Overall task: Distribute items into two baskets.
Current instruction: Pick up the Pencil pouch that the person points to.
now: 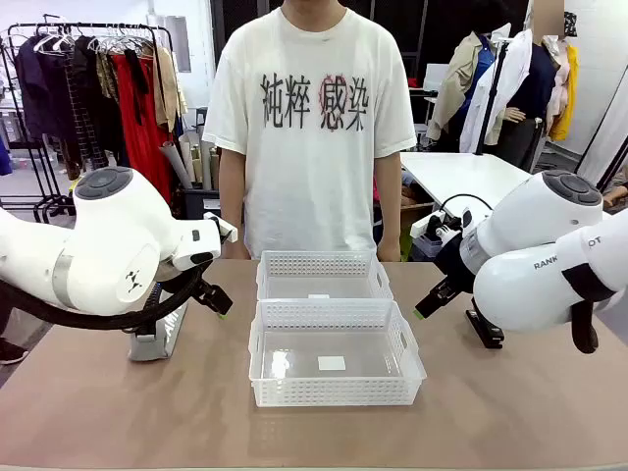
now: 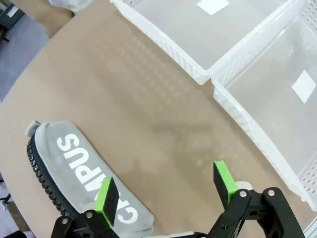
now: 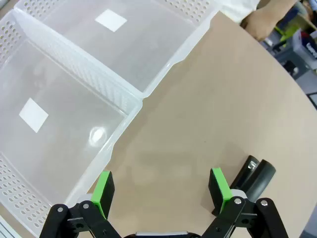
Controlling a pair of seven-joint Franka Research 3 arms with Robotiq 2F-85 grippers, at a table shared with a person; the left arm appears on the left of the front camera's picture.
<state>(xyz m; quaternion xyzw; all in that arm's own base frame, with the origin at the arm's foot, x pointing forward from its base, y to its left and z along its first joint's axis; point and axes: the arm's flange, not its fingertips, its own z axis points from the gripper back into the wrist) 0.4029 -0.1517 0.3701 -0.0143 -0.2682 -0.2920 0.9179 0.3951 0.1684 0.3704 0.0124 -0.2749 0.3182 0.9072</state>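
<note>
Two translucent white baskets stand end to end mid-table, the far basket (image 1: 322, 263) toward the person and the near basket (image 1: 334, 391) in front of it; both hold nothing but a white label. The grey "CAMPUS" pouch (image 2: 74, 166) lies left of them, partly under my left arm (image 1: 157, 334). My left gripper (image 2: 166, 191) hovers open beside the pouch, one green pad over its end, nothing between the fingers. The black stapler (image 3: 257, 177) lies right of the baskets (image 1: 486, 329). My right gripper (image 3: 161, 191) is open above bare table between the near basket's rim (image 3: 116, 141) and the stapler.
A person in a white printed T-shirt (image 1: 314, 118) stands at the table's far edge, one hand (image 3: 257, 22) at the side. Bare brown tabletop (image 1: 510, 412) lies around the baskets. Clothes racks and a white table stand behind.
</note>
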